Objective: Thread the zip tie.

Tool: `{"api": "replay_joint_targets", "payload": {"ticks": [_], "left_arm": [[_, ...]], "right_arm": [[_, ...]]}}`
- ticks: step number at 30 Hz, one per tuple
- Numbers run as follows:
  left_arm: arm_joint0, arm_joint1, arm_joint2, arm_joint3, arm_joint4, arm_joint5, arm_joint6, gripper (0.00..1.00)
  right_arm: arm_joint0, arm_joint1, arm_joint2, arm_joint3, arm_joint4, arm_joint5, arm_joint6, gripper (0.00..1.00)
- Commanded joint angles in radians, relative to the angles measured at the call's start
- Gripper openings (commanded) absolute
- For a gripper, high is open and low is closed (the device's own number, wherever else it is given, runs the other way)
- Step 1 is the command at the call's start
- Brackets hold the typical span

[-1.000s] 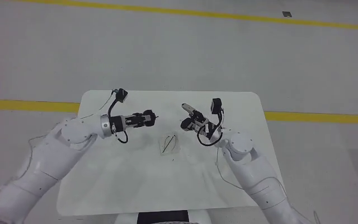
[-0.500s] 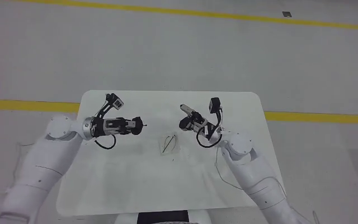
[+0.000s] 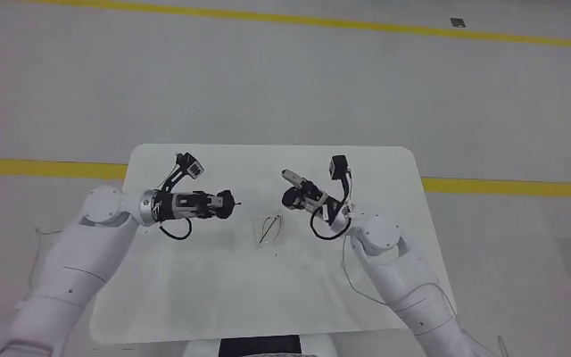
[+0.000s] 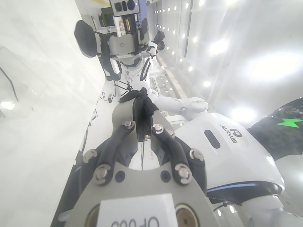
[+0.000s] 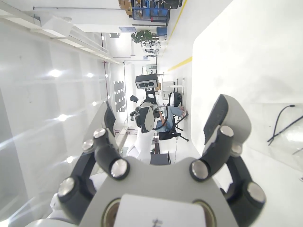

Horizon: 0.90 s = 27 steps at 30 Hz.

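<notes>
Found zip tie (image 3: 270, 228) lying on counter (image 3: 379, 170) at frame centre, below and between both grippers. Found left gripper (image 3: 230, 203) closed, hold undeterminable; right gripper (image 3: 287, 176) wide open, empty. Recommend lowering right gripper squarely over one end and pinching near the tip.

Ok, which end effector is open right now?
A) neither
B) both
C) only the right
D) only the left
C: the right end effector has its fingers spread wide with a clear gap between them, while the left end effector has its fingers pressed together.
</notes>
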Motion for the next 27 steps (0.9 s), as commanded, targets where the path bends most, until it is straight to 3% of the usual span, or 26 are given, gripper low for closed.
{"api": "replay_joint_targets", "payload": {"ticks": [1, 9, 10, 18, 22, 27], "left_arm": [[-0.002, -0.002, 0.022, 0.013, -0.046, 0.001, -0.004, 0.0], [-0.046, 0.012, 0.147, 0.057, -0.174, -0.023, -0.004, 0.0], [-0.057, 0.015, 0.151, 0.063, -0.156, -0.023, -0.004, 0.0], [-0.05, 0.014, 0.154, 0.051, -0.167, -0.017, 0.016, 0.0], [-0.054, 0.017, 0.148, 0.069, -0.154, -0.023, -0.004, 0.0], [-0.048, 0.03, 0.156, 0.045, -0.148, -0.023, -0.004, 0.0]], "right_arm": [[0.006, -0.001, -0.013, -0.006, -0.02, -0.031, 0.04, 1.0], [0.059, -0.016, -0.097, 0.013, -0.075, -0.113, 0.158, 1.0], [0.063, -0.017, -0.1, 0.018, -0.071, -0.13, 0.171, 1.0], [0.06, -0.018, -0.103, 0.019, -0.059, -0.13, 0.173, 1.0], [0.067, -0.023, -0.105, 0.055, 0.064, -0.083, 0.238, 1.0], [0.096, -0.034, -0.113, 0.115, 0.213, -0.074, 0.336, 1.0]]}}
